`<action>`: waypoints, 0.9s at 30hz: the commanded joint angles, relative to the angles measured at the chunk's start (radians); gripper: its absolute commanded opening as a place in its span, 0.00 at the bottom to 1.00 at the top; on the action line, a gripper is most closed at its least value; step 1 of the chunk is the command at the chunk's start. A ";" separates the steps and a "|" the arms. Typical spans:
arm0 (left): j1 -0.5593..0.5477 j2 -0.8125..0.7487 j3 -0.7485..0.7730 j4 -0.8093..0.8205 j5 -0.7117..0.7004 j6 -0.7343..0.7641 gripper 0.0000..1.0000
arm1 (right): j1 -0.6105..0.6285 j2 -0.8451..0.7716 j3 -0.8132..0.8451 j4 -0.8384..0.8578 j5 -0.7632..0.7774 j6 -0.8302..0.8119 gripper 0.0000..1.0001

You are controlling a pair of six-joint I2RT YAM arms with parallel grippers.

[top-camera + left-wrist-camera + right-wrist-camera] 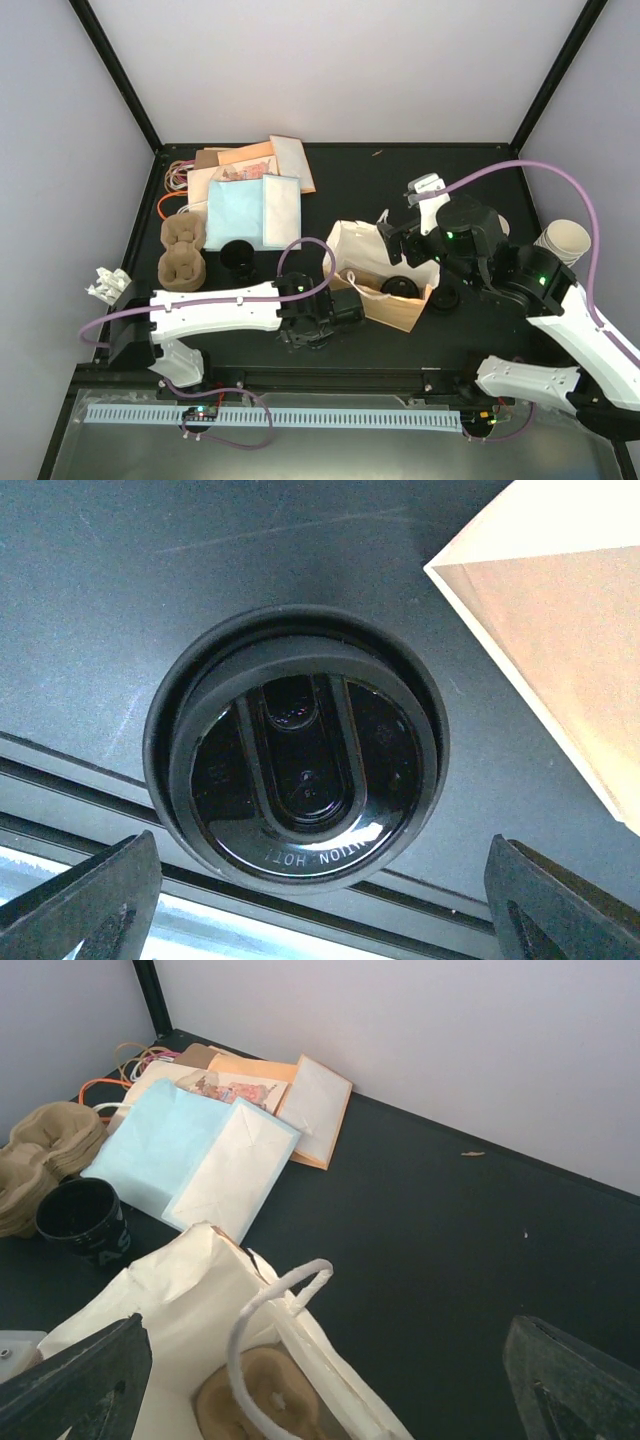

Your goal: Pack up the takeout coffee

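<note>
Looking down from the left wrist, found the coffee cup (300,755) upright on the dark table (150,560) near its front edge, showing only its round black lid; cannot see the cup wall below. Read "CAUTION HOT" on the lid. Found the left gripper (320,890) directly above it, fingers spread wide, one to each side, with no contact visible. Noted a corner of the paper bag (560,630) just beside the cup; confirmed the cup as outside the bag. Could not make out the cup from the top view, hidden under the left gripper.

Found the bag standing open at mid-table, with a brown pulp carrier (255,1390) inside. Found the right gripper (325,1360) over the bag mouth, fingers well apart, with the white handle loop (270,1300) between them; cannot tell whether either finger touches the bag.

Recorded left of the bag: a black cup (238,258), stacked brown carriers (183,250), a pile of flat paper bags (250,200). Recorded crumpled white paper (105,283) at the left edge and stacked cream cups (563,243) at the right edge.
</note>
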 commanded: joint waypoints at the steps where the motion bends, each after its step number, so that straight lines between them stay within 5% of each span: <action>1: 0.007 0.024 0.029 0.000 0.024 -0.037 0.89 | -0.012 -0.021 -0.021 0.021 -0.002 -0.022 0.99; 27: 0.088 0.104 0.076 -0.079 0.041 -0.028 0.85 | -0.014 -0.068 -0.092 0.061 -0.054 -0.031 0.99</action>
